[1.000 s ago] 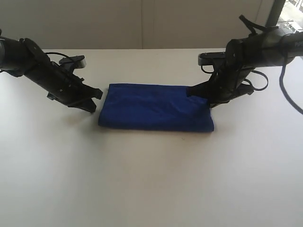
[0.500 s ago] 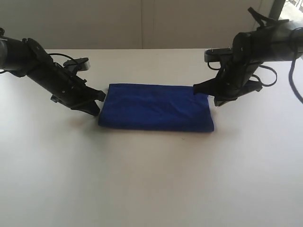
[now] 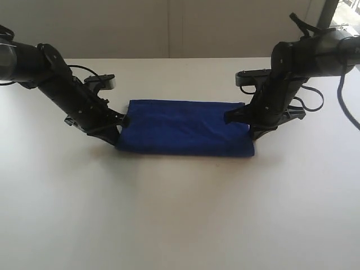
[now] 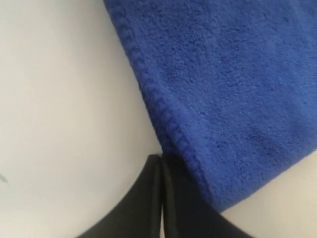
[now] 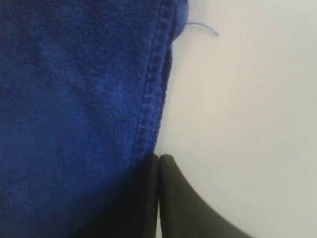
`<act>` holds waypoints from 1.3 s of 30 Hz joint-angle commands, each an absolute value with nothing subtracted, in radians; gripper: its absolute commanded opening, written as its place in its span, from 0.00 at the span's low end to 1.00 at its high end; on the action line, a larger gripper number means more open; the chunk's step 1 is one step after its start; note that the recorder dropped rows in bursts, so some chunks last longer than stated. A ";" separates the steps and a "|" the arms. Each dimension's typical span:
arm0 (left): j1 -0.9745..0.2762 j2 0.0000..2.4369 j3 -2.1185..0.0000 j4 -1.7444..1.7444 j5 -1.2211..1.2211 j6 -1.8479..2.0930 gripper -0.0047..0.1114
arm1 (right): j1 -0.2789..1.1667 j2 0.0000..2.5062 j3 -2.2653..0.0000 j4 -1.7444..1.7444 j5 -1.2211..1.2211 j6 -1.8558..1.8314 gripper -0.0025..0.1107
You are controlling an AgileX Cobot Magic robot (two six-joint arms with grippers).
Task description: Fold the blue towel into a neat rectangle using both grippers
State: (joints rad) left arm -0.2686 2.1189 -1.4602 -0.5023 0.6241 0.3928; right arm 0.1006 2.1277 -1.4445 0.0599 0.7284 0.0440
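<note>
Item: the blue towel [image 3: 185, 128], folded into a flat, fairly even rectangle. It lies on the white table [image 3: 180, 214], directly between your two grippers.

Left gripper [image 3: 118, 128]: lowered to the short edge of the towel on its own side. Your exterior view does not settle whether the tip touches the cloth or sits just beside it.

Left gripper, jaw condition: closed. Your left wrist view shows the two black fingers [image 4: 141, 208] pressed flat together with only a hairline seam between them, and no cloth in that seam.

Towel at the left tip: the stitched hem [image 4: 153, 99] runs away from the fingertips at a slant. A towel corner lies over the side of one finger.

Right gripper [image 3: 232, 116]: lowered to the opposite short edge, tip near the middle of that edge.

Right gripper, jaw condition: closed. The fingers meet along a thin line, with nothing pinched between them.

Towel at the right tip: the hem leads straight ahead from the fingertips, with towel to one side of the seam and bare table to the other.

Loose thread [image 5: 203, 27]: blue, lying on the table just off the towel's corner, well ahead of the right tip.
</note>
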 commanded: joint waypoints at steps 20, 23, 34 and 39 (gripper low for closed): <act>-0.281 2.141 -1.443 -0.439 0.790 0.380 0.04 | 0.119 2.126 -1.441 0.071 0.694 0.000 0.02; -0.281 2.141 -1.443 -0.439 0.776 0.380 0.04 | 0.119 2.126 -1.441 0.069 0.698 0.000 0.02; -0.279 2.076 -1.443 -0.242 0.638 0.263 0.04 | 0.085 2.047 -1.441 0.000 0.736 0.067 0.02; -0.248 1.952 -1.443 -0.139 0.618 0.189 0.04 | 0.038 1.937 -1.441 -0.022 0.767 0.067 0.02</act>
